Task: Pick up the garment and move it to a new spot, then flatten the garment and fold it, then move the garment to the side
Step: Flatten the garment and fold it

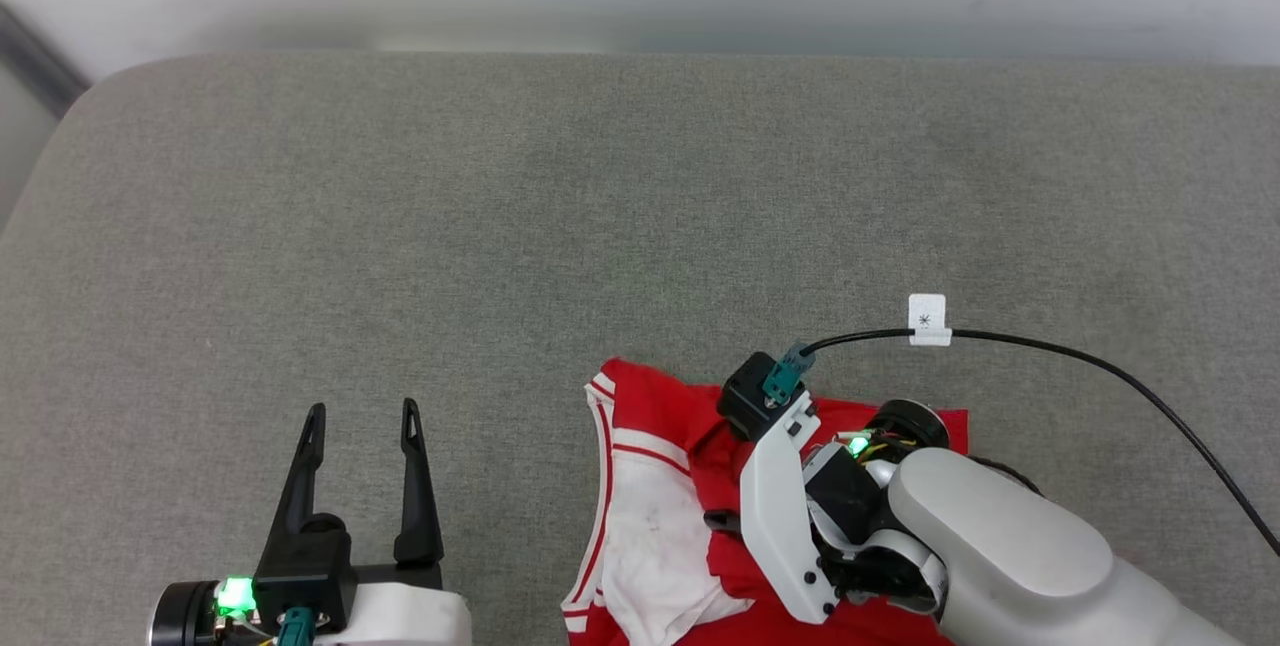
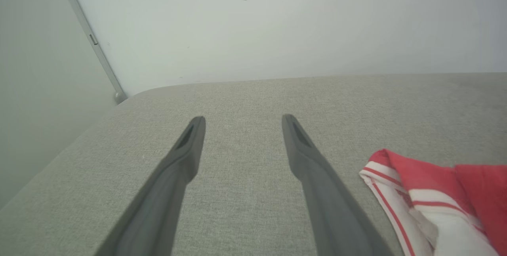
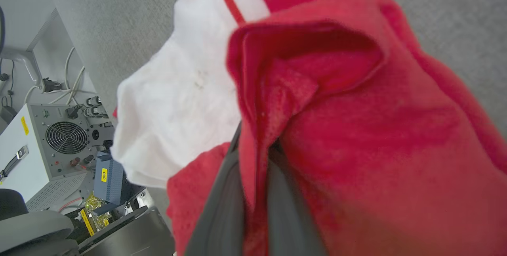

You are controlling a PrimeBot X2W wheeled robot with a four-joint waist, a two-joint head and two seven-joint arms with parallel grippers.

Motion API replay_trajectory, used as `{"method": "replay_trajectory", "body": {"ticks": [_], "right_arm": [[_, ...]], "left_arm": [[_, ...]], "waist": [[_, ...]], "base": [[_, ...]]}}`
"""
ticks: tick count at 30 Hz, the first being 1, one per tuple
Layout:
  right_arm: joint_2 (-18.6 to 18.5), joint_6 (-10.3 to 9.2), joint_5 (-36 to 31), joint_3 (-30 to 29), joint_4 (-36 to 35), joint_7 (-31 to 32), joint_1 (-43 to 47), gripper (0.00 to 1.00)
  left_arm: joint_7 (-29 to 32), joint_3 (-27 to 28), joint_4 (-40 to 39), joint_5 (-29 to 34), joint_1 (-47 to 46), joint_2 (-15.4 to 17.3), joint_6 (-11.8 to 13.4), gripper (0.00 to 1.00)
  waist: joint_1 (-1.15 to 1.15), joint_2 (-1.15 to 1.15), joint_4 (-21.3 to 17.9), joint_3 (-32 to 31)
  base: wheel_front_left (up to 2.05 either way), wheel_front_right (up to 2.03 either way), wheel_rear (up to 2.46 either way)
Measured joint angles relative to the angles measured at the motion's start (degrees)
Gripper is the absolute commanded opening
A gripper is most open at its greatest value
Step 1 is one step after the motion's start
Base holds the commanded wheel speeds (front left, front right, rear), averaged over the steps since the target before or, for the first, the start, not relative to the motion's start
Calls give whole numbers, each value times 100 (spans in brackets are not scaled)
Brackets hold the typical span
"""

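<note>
The garment point(image 1: 650, 516), red with a white sleeve and red-and-white striped trim, lies crumpled at the near edge of the grey padded surface point(image 1: 600, 206). Its letters and number are hidden. My right arm's wrist point(image 1: 800, 496) is bent down over it. In the right wrist view my right gripper point(image 3: 257, 149) is shut on a raised fold of the garment's red cloth point(image 3: 356, 129). My left gripper point(image 1: 363, 416) stands open over bare surface to the garment's left, holding nothing. The left wrist view shows the left gripper point(image 2: 243, 121) open, with the garment's striped edge point(image 2: 420, 200) at the lower right.
A black cable with a white tag point(image 1: 928, 319) runs from the right wrist across the surface to the right. A pale wall rises behind the surface. Beyond the near edge, the right wrist view shows a white box with a fan point(image 3: 51, 145) and loose wires.
</note>
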Motion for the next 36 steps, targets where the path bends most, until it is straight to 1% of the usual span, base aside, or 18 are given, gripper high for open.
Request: {"method": "replay_trajectory", "body": {"ticks": [3, 6, 7, 10, 12, 14, 17, 21, 23, 25, 29, 32, 34, 36], "right_arm": [[32, 0, 100, 266, 212, -200, -93, 0], [9, 0, 182, 474, 252, -464, -206, 0], [-12, -1, 193, 515, 247, -591, -241, 100], [-144, 0, 255, 591, 24, -1020, -380, 100], [-333, 0, 225, 566, -213, -1395, -467, 100], [-588, 0, 89, 419, -389, -1809, -545, 100], [-888, 0, -277, -162, -458, -2640, -550, 100], [-1056, 0, -1116, -1355, -272, -3860, -350, 100], [-1007, 0, -1553, -2005, -141, -4397, -51, 100], [-904, 0, -1976, -2628, -49, -4762, 317, 100], [-576, 0, -2777, -3910, -172, -5037, 1074, 100], [-256, 0, -3318, -4655, -567, -5074, 1727, 100], [40, 0, -3559, -5124, -1023, -5083, 2135, 100], [308, 1, -3783, -5460, -1461, -5088, 2548, 100]], "left_arm": [[0, 21, 24, 5, -18, -15, -19, 100], [0, 107, 59, 5, -16, -19, -21, 100], [-1, 116, 74, 7, -12, -23, -27, 100], [0, 147, 114, 37, 24, -27, -60, 100], [0, 165, 134, 40, 55, -31, -71, 100], [-1, 202, 126, 40, 105, -32, -80, 100], [-1, 243, 100, 41, 156, -36, -104, 100], [0, 278, 62, 41, 257, -47, -127, 100], [-1, 294, 48, 41, 279, -53, -131, 100], [-1, 304, 40, 41, 306, -62, -155, 100], [-1, 313, 29, 44, 376, -76, -181, 100], [-1, 313, 18, 51, 385, -85, -220, 100], [-1, 314, 12, 65, 405, -88, -234, 100], [-1, 316, 7, 81, 421, -89, -258, 100]], "waist": [[0, 0, -8, 7], [0, 0, -66, -44], [0, 0, -82, -77], [0, 0, -137, -194], [0, 0, -176, -284], [0, 0, -217, -372], [0, 0, -293, -491], [0, 0, -398, -609], [0, 0, -444, -663], [0, 0, -482, -714], [0, 0, -549, -796], [0, 0, -586, -833], [0, 0, -599, -852], [0, 0, -611, -871]], "base": [[0, 0, 0], [0, 0, 0], [0, 0, 0], [0, 0, 0], [0, 0, 0], [0, 0, 0], [0, 0, 0], [0, 0, 0], [0, 0, 0], [0, 0, 0], [0, 0, 0], [0, 0, 0], [0, 0, 0], [0, 0, 0]]}}
